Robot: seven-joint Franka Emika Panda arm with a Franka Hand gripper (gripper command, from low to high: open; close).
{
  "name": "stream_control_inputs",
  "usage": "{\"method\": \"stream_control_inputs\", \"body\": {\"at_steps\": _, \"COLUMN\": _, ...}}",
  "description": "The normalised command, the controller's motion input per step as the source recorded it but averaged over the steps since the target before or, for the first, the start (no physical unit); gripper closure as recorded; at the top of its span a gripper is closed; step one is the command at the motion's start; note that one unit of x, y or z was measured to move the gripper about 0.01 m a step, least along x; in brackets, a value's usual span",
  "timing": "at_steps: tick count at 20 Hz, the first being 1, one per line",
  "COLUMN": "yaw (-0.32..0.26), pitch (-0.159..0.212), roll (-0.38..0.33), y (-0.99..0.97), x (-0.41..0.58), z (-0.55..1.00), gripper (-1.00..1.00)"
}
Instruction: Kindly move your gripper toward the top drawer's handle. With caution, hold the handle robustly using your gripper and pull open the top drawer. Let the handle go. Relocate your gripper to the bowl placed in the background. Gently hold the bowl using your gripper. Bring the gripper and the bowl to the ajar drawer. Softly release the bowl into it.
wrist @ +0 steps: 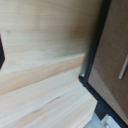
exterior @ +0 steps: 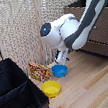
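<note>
The fingers [exterior: 61, 60] hang well above the blue bowl [exterior: 60, 70], which lies directly beneath them on the floor; I cannot tell how far open they are. 1 yellow bowl [exterior: 51, 88] sits nearby.

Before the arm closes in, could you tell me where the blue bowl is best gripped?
Pinch the blue bowl by its rim, coming from above: it sits upright and open on the floor. Probably the rim away from the patterned box and yellow bowl.
</note>
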Motion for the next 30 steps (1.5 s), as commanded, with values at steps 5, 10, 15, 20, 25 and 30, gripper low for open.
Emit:
{"method": "stream_control_inputs", "body": {"at_steps": 5, "yaw": -0.247, "pitch": 0.068, "roll": 0.147, "y": 0.04, "x": 0.363, "z": 0.32, "gripper": -1.0}}
{"method": "stream_control_inputs", "body": {"at_steps": 10, "yaw": -0.254, "pitch": 0.039, "roll": 0.087, "y": 0.05, "x": 0.339, "z": 0.39, "gripper": -1.0}}
{"method": "stream_control_inputs", "body": {"at_steps": 15, "yaw": -0.277, "pitch": 0.012, "roll": 0.044, "y": 0.06, "x": 0.246, "z": 0.47, "gripper": -1.0}}
{"method": "stream_control_inputs", "body": {"at_steps": 20, "yaw": -0.282, "pitch": 0.01, "roll": 0.039, "y": 0.05, "x": 0.234, "z": 0.48, "gripper": -1.0}}
{"method": "stream_control_inputs", "body": {"at_steps": 25, "yaw": -0.261, "pitch": 0.067, "roll": 0.185, "y": 0.06, "x": 0.268, "z": 0.24, "gripper": -1.0}}
{"method": "stream_control_inputs", "body": {"at_steps": 30, "yaw": -0.233, "pitch": 0.164, "roll": 0.369, "y": 0.1, "x": 0.264, "z": -0.02, "gripper": -1.0}}
